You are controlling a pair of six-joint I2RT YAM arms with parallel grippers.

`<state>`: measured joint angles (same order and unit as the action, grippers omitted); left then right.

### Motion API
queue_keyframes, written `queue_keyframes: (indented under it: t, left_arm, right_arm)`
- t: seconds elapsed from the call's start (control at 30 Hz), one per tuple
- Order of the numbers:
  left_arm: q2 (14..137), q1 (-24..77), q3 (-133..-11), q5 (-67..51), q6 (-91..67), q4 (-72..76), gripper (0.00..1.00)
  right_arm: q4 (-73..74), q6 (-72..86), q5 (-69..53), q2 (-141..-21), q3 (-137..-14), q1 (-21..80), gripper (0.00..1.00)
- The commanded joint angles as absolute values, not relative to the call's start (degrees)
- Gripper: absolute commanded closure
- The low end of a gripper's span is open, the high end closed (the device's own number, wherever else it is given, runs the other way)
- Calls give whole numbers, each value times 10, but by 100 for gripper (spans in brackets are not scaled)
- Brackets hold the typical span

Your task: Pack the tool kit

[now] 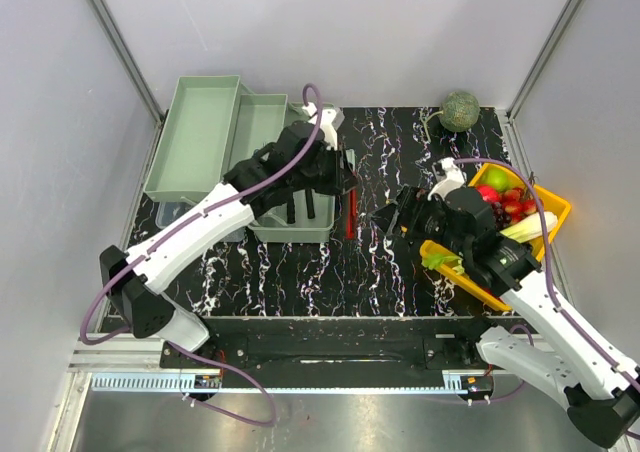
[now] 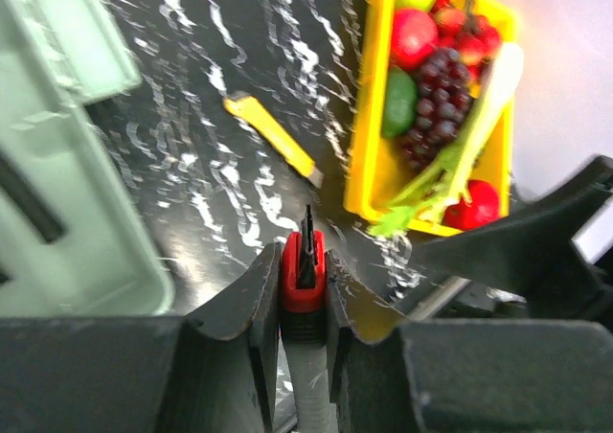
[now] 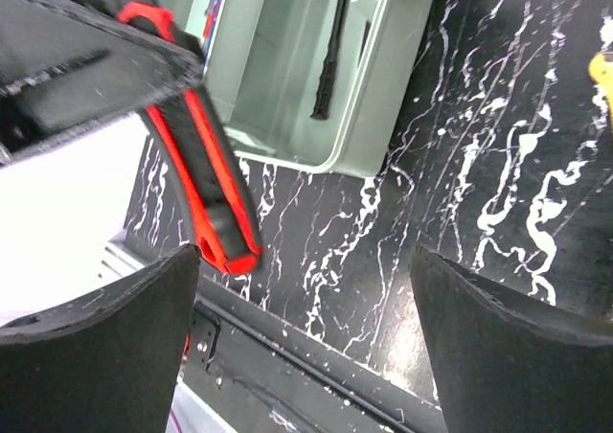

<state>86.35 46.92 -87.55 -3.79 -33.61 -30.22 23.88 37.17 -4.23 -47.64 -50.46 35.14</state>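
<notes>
The pale green toolbox (image 1: pixel 290 222) stands open at the left, its fold-out trays (image 1: pixel 200 132) swung back. A black hammer (image 3: pixel 330 55) lies inside the toolbox (image 3: pixel 359 136). My left gripper (image 1: pixel 345 177) is just right of the box, shut on a red and black tool (image 1: pixel 349 212) that hangs below it. In the left wrist view the fingers (image 2: pixel 254 294) pinch the tool's red end (image 2: pixel 305 265). A yellow knife (image 2: pixel 273 136) lies on the black tabletop. My right gripper (image 3: pixel 306 261) is wide open and holds nothing, with the tool's handle (image 3: pixel 206 184) to its left.
A yellow tray of fruit (image 1: pixel 548 204) sits at the right, under the right arm. A green melon (image 1: pixel 460 110) rests at the back right corner. Grey walls close in the table's left, back and right. The toolbox corner (image 2: pixel 67 193) is close on the left gripper's left.
</notes>
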Motion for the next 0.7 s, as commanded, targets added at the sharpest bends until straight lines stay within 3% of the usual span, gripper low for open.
queue_keyframes:
  t: [0.0,0.43,0.67]
  left_arm:
    - [831,420,-953,49,-245,-373,100]
    - [780,101,-1044,100,-110,-509,100]
    - [812,36,-1055,177,-89,-518,100]
  right_arm:
    - [265,370,32,-451,-506,350,5]
    - [301,393,62,-448,-487,350,6]
    - [304,398,64,-462,-489,350,6]
